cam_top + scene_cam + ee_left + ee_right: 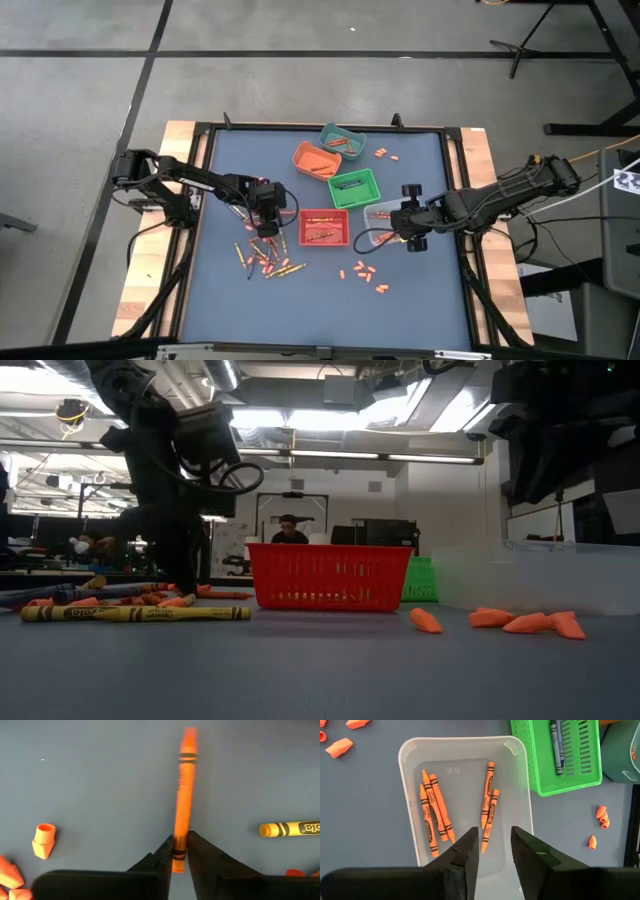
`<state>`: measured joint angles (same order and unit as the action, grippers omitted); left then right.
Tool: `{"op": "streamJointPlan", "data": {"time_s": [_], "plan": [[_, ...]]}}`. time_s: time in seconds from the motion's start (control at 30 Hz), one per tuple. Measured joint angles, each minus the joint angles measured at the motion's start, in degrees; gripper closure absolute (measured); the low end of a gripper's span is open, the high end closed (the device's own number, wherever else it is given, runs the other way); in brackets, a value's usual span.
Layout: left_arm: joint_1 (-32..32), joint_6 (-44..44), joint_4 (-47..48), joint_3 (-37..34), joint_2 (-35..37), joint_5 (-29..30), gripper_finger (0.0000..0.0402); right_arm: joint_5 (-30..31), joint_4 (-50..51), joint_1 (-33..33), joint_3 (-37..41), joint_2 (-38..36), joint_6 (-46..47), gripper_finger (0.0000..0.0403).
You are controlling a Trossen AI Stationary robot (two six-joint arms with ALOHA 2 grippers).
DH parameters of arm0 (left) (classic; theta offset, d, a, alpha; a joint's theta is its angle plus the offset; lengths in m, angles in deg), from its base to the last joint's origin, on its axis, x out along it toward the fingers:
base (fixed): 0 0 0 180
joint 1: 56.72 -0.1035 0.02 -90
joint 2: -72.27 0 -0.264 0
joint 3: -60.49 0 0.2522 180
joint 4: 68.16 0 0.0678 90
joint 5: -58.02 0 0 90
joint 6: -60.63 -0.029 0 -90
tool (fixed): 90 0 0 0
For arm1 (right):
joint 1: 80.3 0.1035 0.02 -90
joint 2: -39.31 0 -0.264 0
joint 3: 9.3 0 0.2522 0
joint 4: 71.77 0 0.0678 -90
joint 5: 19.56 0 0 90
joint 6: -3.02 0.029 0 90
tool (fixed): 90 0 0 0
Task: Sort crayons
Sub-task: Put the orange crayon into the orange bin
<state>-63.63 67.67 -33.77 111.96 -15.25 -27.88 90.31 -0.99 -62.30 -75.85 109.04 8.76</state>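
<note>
Crayons (135, 613) in paper wrappers, yellow and orange, lying nearest on the matte blue-grey table (320, 300), with small orange eraser caps (520, 622) scattered to one side

Left gripper (180, 851) lowered over the pile at the table's left-centre, arm folded in from the left edge, dark fingers (159, 857) pinched on the lower end of one slim orange crayon (182, 795) lying straight out ahead; yellow crayon (290, 828) just off to the side, hollow orange cap (43, 839) apart from it

Beyond the pile, red slotted plastic basket (324, 228), rectangular, a few sticks inside

Right gripper (494, 840) hanging above a clear, smooth-walled plastic tray (410, 795) with rounded corners, arm stretched in from the right edge, jaws parted and empty; five orange crayons (437, 815) lying flat in the tray, three together, two alongside each other

Farther on, green lattice basket (580, 775) holding dark crayons (556, 745), then an orange bin (316, 160) and a teal bin (343, 142) near the far edge, more caps (388, 154) beside them

Seated person (289, 530) in the room behind
</note>
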Motion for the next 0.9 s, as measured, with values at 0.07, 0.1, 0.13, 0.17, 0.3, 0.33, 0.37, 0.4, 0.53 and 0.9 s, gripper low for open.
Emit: {"op": "streamJointPlan", "data": {"time_s": [0.07, 0.1, 0.13, 0.17, 0.3, 0.33, 0.37, 0.4, 0.53, 0.9], "plan": [[0.0, 0.0, -0.7, 0.0, 0.0, 0.1, 0.0373, 0.0, 0.0, 0.0, 0.0, 0.0, 0.0, 0.029], [0.0, 0.0, -1.1, -0.1, 0.0, 0.2, 0.0381, 0.0, 0.0, 0.0, 0.0, 0.0, 0.0, 0.029], [0.0, 0.0, -1.4, -0.1, 0.0, 0.4, 0.0388, 0.0, 0.0, 0.0, 0.0, 0.0, 0.0, 0.029], [0.0, -0.1, -1.4, 0.0, 0.0, 0.5, 0.0393, 0.0, 0.0, 0.0, 0.0, 0.0, 0.0, 0.029], [-0.1, -1.7, 1.6, 2.2, -0.3, 0.6, 0.0395, 0.0, 0.0, 0.0, 0.0, 0.0, 0.0, 0.029], [-0.1, -2.2, 2.6, 3.2, -0.4, 1.2, 0.0395, 0.0, -0.1, 0.0, 0.0, 0.0, 0.0, 0.029], [-0.2, -2.9, 3.4, 4.3, -0.4, 1.7, 0.0395, 0.0, -0.1, 0.0, 0.0, 0.0, 0.0, 0.029], [-0.2, -3.6, 3.8, 5.5, -0.4, 1.9, 0.0395, 0.0, -0.1, 0.0, 0.0, 0.0, 0.0, 0.029], [-1.0, -6.1, 6.2, 10.6, -0.4, 3.6, 0.0396, 0.0, -0.1, 0.0, 0.0, 0.0, 0.0, 0.029], [-9.0, -17.8, 3.0, 22.0, -0.3, 8.7, 0.0395, 0.0, -0.2, 0.0, 0.0, 0.0, 0.0, 0.029]]}}
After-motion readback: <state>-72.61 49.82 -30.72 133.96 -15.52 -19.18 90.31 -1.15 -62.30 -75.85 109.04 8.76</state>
